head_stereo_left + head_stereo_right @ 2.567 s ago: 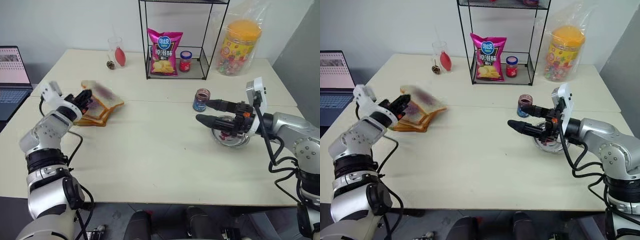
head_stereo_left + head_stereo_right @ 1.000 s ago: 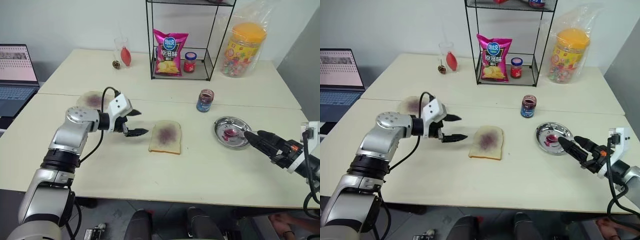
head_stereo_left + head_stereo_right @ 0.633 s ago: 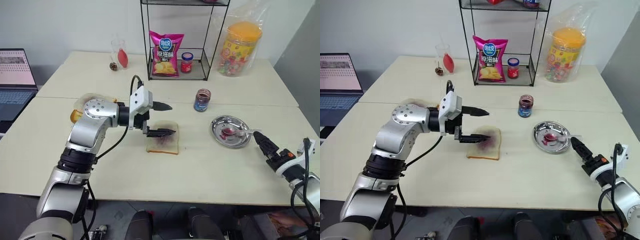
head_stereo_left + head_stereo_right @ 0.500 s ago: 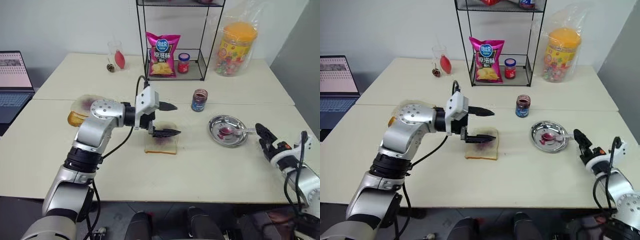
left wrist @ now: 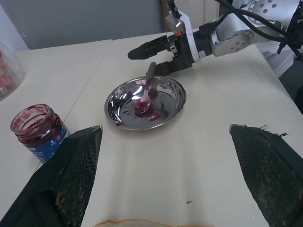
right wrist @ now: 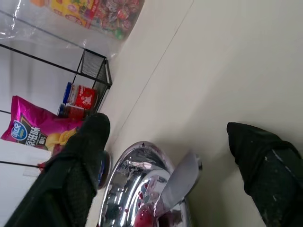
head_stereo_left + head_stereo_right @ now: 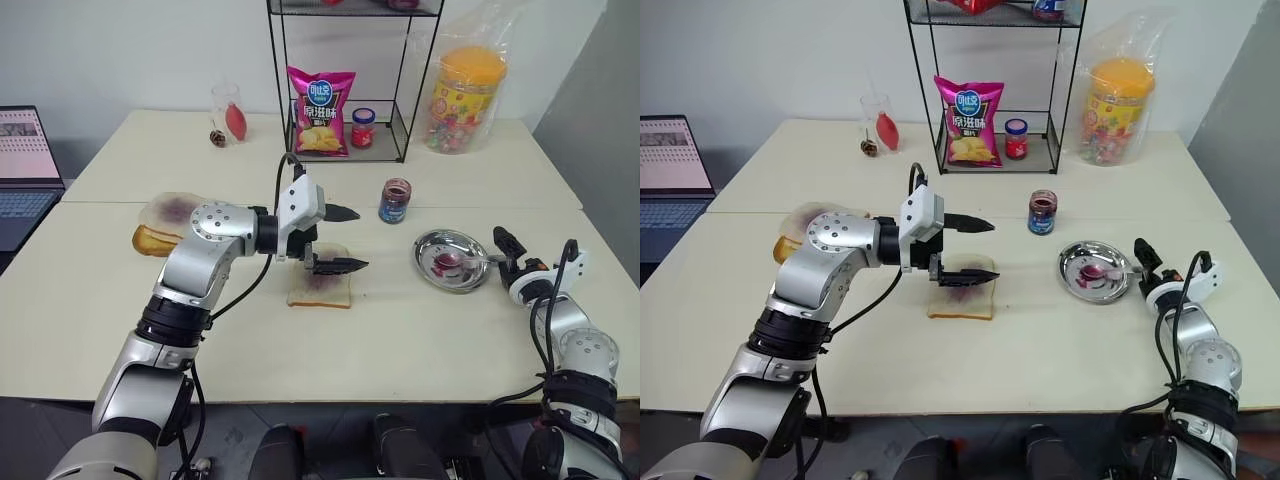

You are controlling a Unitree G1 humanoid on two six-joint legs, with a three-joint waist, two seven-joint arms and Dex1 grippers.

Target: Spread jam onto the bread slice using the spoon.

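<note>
Overhead, head camera: the bread slice (image 7: 320, 288) lies on the table (image 7: 400, 340), purple smear at its centre. Left gripper (image 7: 351, 239) hovers over the slice's far edge, jaws spread wide, empty. The metal dish (image 7: 450, 262) sits to the right of the slice; the spoon (image 7: 462, 262) rests in it, handle over the rim toward the right gripper (image 7: 503, 248). The jam (image 7: 394, 201) jar stands beyond the dish, between dish and slice.

Left wrist camera: spoon bowl, smeared red, lies inside the dish; the right gripper's fingers flank the handle tip, apart, not clamped.

Right wrist camera: both fingers stand wide either side of the spoon handle (image 6: 182, 182), at the dish's near rim.
</note>
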